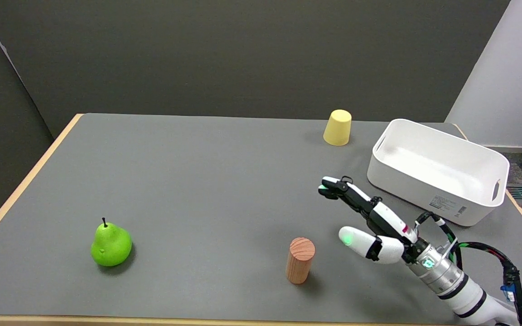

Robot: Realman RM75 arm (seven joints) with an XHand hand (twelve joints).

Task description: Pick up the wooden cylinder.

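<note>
One wooden cylinder (300, 260) upright, right hand (369, 222) spread, holding nothing, one pear (110, 244)

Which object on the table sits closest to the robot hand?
The wooden cylinder, upright just left of the robot hand; pear, yellow cup and white bin sit farther off.

White arm, blk-and-wht right hand (374, 226)

Green light on a fingertip and at the silver wrist; blk cables w/ green stripe loop along the forearm.
</note>
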